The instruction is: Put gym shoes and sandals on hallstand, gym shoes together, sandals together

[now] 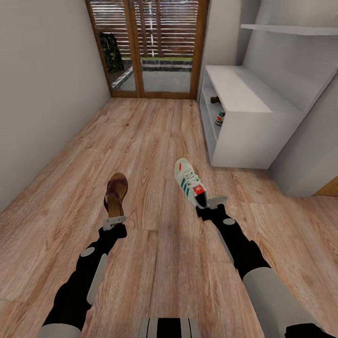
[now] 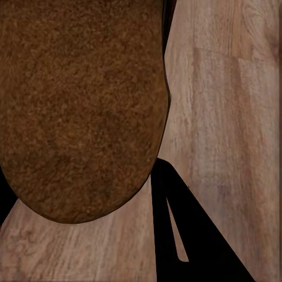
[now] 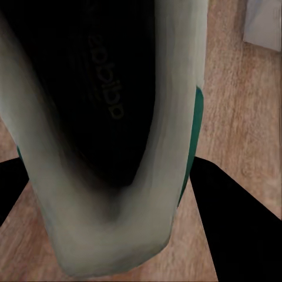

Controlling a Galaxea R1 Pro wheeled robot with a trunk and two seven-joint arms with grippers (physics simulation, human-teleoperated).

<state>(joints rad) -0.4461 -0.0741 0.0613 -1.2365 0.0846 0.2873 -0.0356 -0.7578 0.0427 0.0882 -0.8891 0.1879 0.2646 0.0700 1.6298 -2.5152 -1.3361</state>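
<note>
Gym shoe is seen in the head view, white with teal-green side stripes and a red-orange tongue patch, held at its heel end by the right gripper, toe pointing away from the fingers. In the right wrist view the same gym shoe is met from close up: dark inner lining with faint lettering, pale wall, a teal edge, detail not given by the head view. A black finger is seen against the shoe's side, another dark mass at the opposite side; fingers are closed onto the heel, shoe between them.

Sandal is noted in the head view, dark brown with a tan insole, heel end at the left gripper, toe extended beyond the fingertips. In the left wrist view the sandal is shown only as a rounded, grainy brown surface, with one black finger just beside its edge. The left fingers are clamped on the sandal's heel end.

Corridor floor, light brown planks, is seen under both shoes. Both shoes are clear of the floor.

Ahead and to the right of the right fingers, well apart, the hallstand is recorded, light grey, open compartments facing the corridor. Inside it a second gym shoe and a second dark sandal are partly visible, one beyond the other. Which shelf level each occupies cannot be told.
</note>
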